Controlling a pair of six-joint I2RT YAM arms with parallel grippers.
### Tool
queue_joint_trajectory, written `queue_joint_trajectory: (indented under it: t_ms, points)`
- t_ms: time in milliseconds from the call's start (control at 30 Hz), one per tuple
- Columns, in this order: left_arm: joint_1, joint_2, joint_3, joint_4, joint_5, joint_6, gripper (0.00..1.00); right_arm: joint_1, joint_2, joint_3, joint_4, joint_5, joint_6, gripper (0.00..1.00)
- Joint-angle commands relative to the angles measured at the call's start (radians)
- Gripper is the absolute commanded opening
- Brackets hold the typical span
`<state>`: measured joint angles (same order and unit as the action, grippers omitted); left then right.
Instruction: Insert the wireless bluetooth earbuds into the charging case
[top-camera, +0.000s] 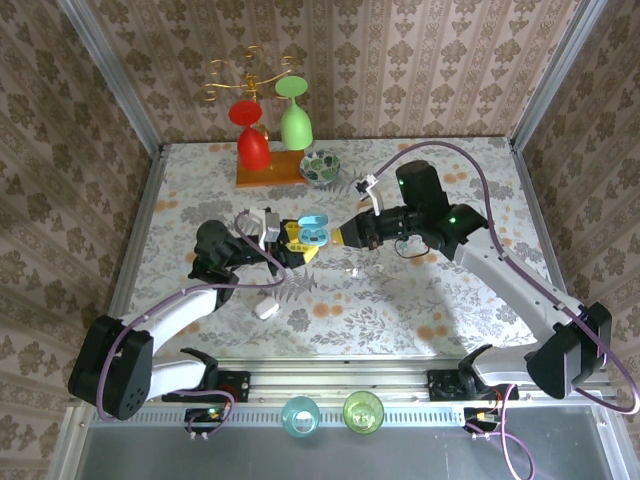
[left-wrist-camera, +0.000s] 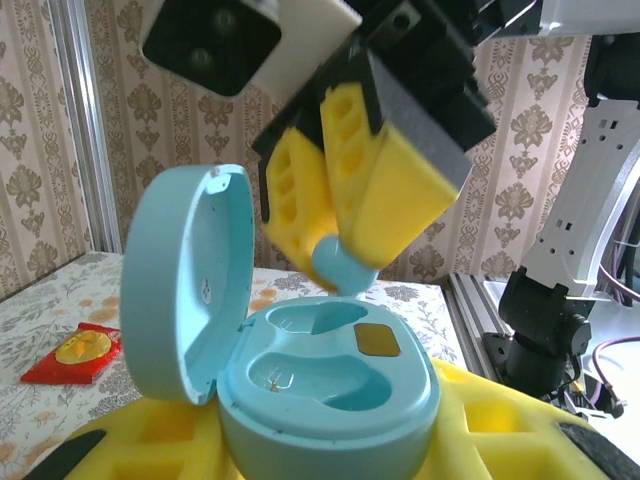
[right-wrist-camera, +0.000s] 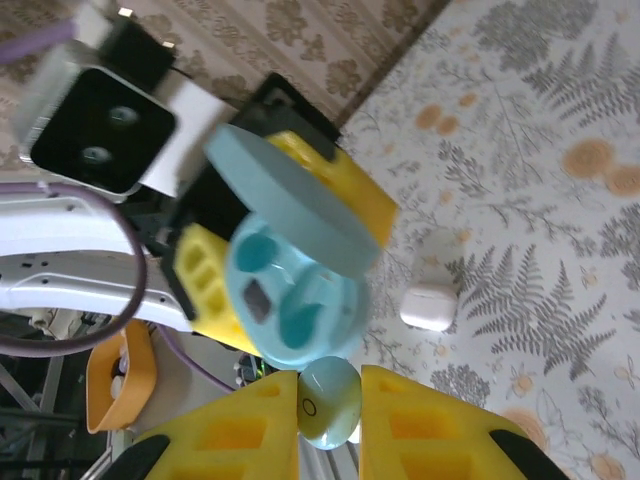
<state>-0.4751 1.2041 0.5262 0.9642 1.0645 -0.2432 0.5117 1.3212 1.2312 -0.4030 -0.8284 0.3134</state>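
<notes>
My left gripper (top-camera: 290, 246) is shut on the light blue charging case (left-wrist-camera: 330, 385), holding it above the table with its lid (left-wrist-camera: 185, 280) swung open. Both wells in the case are empty. Just beyond the far edge of the case hangs one pale blue earbud (left-wrist-camera: 343, 268), pinched in my right gripper (left-wrist-camera: 345, 215), just above the rim and apart from it. In the right wrist view the earbud (right-wrist-camera: 328, 402) sits between the yellow pads (right-wrist-camera: 240, 440), with the open case (right-wrist-camera: 300, 300) just beyond. From above, the case (top-camera: 313, 232) lies between the two grippers, and the right gripper (top-camera: 340, 237) reaches in from the right.
A white closed case (top-camera: 266, 308) lies on the cloth near the left arm, also in the right wrist view (right-wrist-camera: 430, 305). A wooden stand with red and green glasses (top-camera: 270, 135) and a small bowl (top-camera: 320, 167) stand at the back. Two cups (top-camera: 300, 413) sit on the front rail.
</notes>
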Motion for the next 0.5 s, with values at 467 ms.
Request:
queue_joint_trajectory:
  t_ms: [467]
  points:
    - [0.006, -0.005, -0.003, -0.011, 0.042, 0.029, 0.27, 0.059, 0.044, 0.093, 0.004, -0.007, -0.042, 0.19]
